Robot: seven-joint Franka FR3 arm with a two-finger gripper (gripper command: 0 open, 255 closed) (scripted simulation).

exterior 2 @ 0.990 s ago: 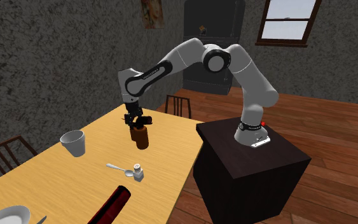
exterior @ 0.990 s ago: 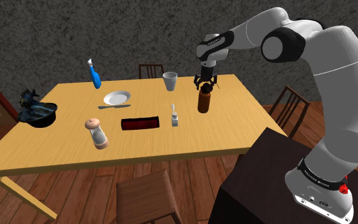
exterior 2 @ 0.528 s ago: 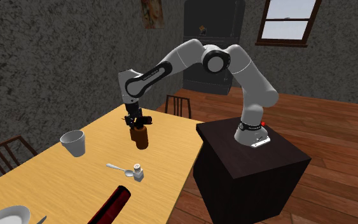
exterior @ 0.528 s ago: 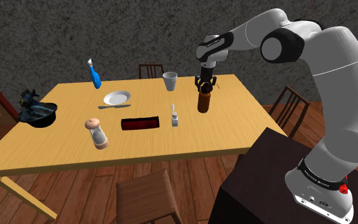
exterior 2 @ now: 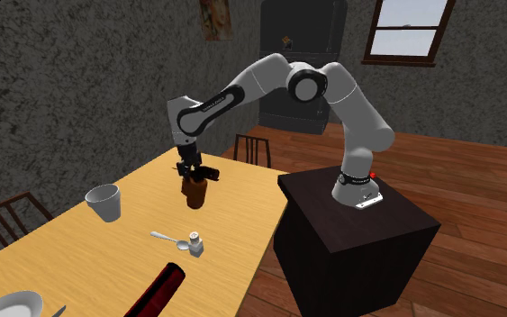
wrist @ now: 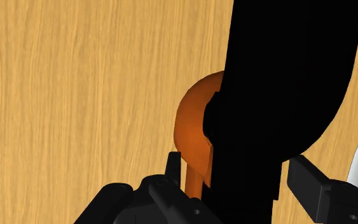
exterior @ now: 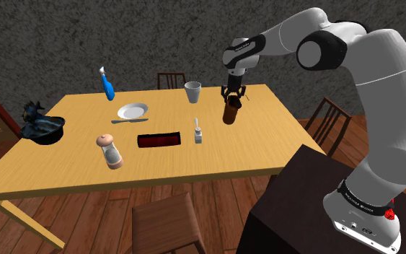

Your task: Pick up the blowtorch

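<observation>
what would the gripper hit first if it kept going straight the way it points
The gripper clasps the brown blowtorch, so that comes first; beyond it, probably the bare wooden table right beneath.

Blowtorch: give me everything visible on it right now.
The blowtorch is a short brown-orange canister with a black head on top; its material is unclear. The black gripper is shut on the head from above. The canister hangs slightly tilted, not upright, over the wooden table near its far corner at the shoulder view's right, beside the white cup. I cannot tell whether its base touches the tabletop. In the wrist view the black head covers part of the rounded canister.
</observation>
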